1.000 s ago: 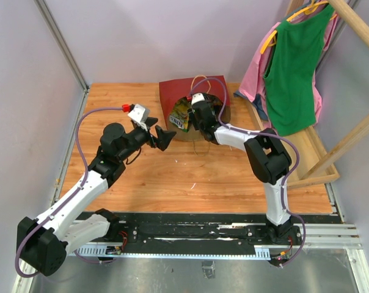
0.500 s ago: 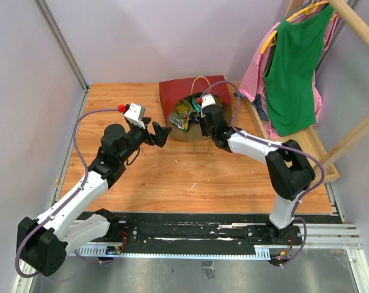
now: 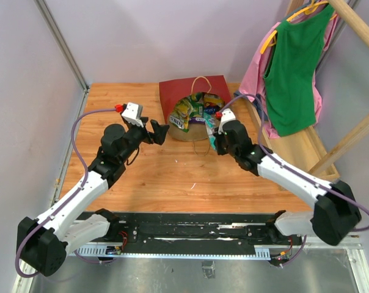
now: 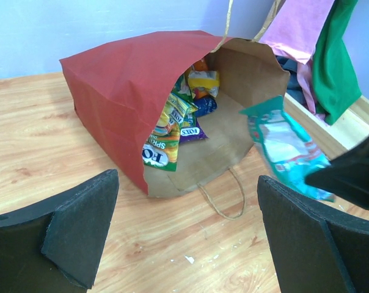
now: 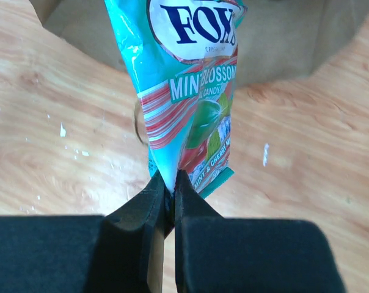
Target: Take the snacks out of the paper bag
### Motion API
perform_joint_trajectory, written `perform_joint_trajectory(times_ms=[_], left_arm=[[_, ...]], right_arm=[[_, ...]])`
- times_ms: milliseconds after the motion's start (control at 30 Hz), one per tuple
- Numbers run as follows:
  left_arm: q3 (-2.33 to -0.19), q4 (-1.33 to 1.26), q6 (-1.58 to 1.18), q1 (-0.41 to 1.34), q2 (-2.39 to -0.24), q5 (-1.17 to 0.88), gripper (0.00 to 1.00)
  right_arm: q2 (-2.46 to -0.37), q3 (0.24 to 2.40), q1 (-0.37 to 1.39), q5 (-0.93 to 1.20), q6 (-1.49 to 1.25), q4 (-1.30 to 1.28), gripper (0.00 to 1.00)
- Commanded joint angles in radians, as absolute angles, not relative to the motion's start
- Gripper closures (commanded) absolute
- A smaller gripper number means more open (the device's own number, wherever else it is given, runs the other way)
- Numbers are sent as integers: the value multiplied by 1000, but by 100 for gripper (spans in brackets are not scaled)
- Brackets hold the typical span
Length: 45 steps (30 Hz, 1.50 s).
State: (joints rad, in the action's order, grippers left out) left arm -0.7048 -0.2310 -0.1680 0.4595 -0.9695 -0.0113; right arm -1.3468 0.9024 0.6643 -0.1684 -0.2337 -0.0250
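The right tool [image 5: 169,186] is shut on a teal packet [image 5: 184,91] just outside the red paper bag [image 4: 123,79], where more packets [image 4: 175,122] are seen. The left tool [image 3: 159,132] is held wide open.

We see a wooden tabletop [image 3: 172,177], light-brown planks, w/ a few small white flecks [image 3: 193,185] near the middle. Lilac walls [image 3: 160,36] close it in at back & left, and a metal post [image 3: 62,43] runs up the back-left corner. On the right stands a wooden rack [image 3: 355,24], its base board [image 3: 310,152] lying along the table's right side. A green sleeveless top [image 3: 291,73] hangs there on a yellow hanger [image 3: 303,11], w/ a pink garment [image 3: 253,76] just behind it. Dark blue cloth [image 3: 258,110] lies at the rack's foot, below the pink one.
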Motion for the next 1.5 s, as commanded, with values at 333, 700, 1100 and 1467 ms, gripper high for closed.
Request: perform_joint_trajectory(times_ms=[333,700,1100,1467], left_arm=[[-713,-287,-225,452,-1021,-44,0],[-750,-266,-272,453,-1046,-53,0],[-823,-194,-284,452,-1053,-27,0],[-874,-129,-295,453,-1100,-37,0]], right_arm=[[-1042,828,607,-435,-294,-559,99],[-1025,844,535,-275,-349,-483,16],[-1135,1275,545,-187,-813,-722,1],[-1003,1237,549,-146,-803,-520,1]])
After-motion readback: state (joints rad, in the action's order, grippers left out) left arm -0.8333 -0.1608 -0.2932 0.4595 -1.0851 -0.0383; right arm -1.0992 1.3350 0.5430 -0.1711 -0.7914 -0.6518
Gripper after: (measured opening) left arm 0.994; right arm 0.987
